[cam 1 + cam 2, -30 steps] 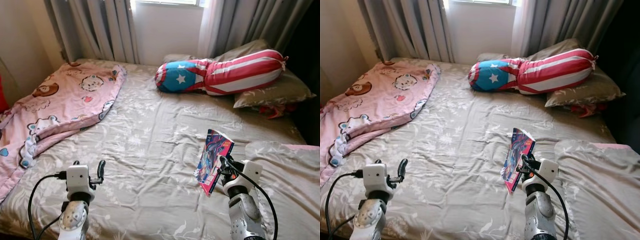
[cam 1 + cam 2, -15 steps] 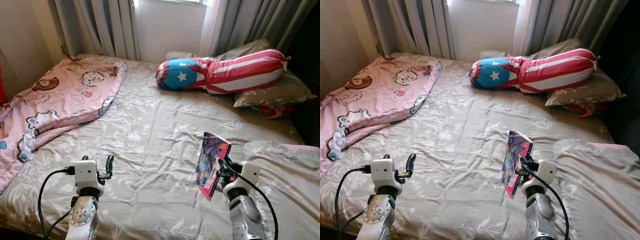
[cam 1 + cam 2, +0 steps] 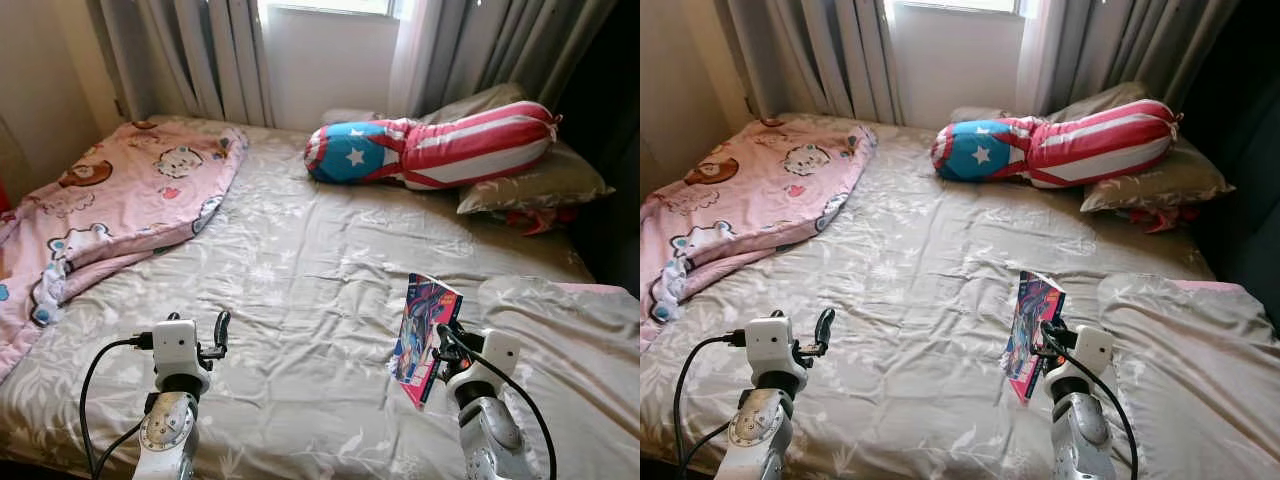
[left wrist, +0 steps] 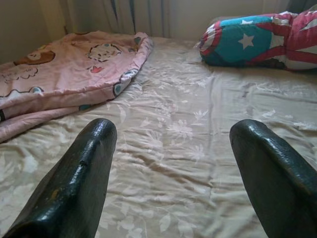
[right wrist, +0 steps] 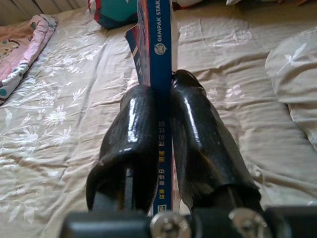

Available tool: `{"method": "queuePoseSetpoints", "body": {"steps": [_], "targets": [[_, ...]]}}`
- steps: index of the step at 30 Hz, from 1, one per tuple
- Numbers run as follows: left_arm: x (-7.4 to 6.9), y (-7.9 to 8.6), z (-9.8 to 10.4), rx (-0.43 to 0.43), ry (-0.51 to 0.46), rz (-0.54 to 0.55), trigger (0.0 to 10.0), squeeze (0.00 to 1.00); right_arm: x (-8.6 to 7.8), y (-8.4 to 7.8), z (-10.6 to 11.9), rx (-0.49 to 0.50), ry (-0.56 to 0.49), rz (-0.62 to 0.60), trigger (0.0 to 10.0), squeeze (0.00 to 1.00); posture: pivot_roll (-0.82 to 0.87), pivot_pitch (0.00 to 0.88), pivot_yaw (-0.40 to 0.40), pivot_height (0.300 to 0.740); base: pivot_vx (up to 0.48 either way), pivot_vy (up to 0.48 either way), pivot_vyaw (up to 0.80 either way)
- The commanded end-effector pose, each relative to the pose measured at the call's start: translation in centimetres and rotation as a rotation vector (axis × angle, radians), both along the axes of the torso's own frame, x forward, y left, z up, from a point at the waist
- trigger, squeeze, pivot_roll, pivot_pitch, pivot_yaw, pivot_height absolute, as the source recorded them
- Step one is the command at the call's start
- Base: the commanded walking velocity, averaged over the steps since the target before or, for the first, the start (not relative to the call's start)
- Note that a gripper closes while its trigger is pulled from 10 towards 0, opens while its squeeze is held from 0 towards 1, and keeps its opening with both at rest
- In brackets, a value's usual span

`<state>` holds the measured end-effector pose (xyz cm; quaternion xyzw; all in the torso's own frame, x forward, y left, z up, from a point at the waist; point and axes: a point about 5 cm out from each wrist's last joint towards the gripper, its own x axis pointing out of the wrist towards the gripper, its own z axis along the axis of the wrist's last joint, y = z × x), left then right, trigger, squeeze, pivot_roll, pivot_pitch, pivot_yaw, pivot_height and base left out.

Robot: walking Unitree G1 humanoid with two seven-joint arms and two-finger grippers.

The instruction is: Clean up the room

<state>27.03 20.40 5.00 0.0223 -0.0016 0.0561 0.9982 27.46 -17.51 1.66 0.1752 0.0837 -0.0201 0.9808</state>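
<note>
Over the near right part of the bed (image 3: 300, 280), a thin colourful book (image 3: 424, 325) is held upright by the right end effector (image 3: 443, 345), clamped tight on the spine edge, so the long axis runs up and away from the fingers (image 5: 198, 134). So the task's thing is already in hand, nothing to reach for. The left end effector (image 3: 210, 335) is hung over the near left of the sheet, spread wide, nothing in it. A drop-off spot can't be made out, so probably a turn away from the bed is called for. A pink blanket (image 3: 120, 200) is bunched at the far left, and a striped star bolster (image 3: 430, 150) is laid on 2 grey pillows (image 3: 540, 180) at the head. Nothing is in the book's way.
</note>
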Motion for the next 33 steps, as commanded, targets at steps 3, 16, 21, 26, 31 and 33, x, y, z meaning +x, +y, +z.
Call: {"method": "queuePoseSetpoints", "body": {"steps": [3,16,21,26,31,33], "targets": [[0.1,-0.1,0.0,-0.007,0.005,-0.009,10.0,0.00,0.4,0.1,0.7,-0.012,-0.025,0.010,10.0,0.00,-0.01,0.000,-0.075,0.675,0.000,0.000,0.00],[-0.5,-0.1,-0.5,-0.003,0.021,-0.004,10.0,0.00,0.2,0.4,0.6,-0.025,-0.021,0.032,10.0,0.00,0.00,0.000,-0.081,0.646,0.000,0.000,0.00],[-0.5,-0.3,-0.5,-0.007,0.019,-0.004,10.0,0.00,0.4,0.5,0.8,-0.021,-0.021,0.037,10.0,0.00,0.00,0.000,-0.083,0.646,0.000,0.000,0.00],[-0.7,-0.3,-0.5,-0.012,0.016,-0.002,10.0,0.00,0.4,0.6,0.7,-0.017,-0.020,0.043,10.0,0.00,0.00,0.000,-0.084,0.646,0.000,0.000,0.00],[-0.6,-0.3,-0.4,-0.013,0.020,-0.007,10.0,0.00,0.4,0.9,0.7,-0.002,-0.022,0.057,10.0,0.00,0.01,0.000,-0.085,0.646,0.000,0.000,0.00],[-0.6,-0.4,-0.4,-0.016,0.019,-0.010,10.0,0.00,0.4,1.2,0.7,0.002,-0.027,0.067,10.0,0.00,0.01,0.000,-0.086,0.646,0.000,0.000,0.00]]}}
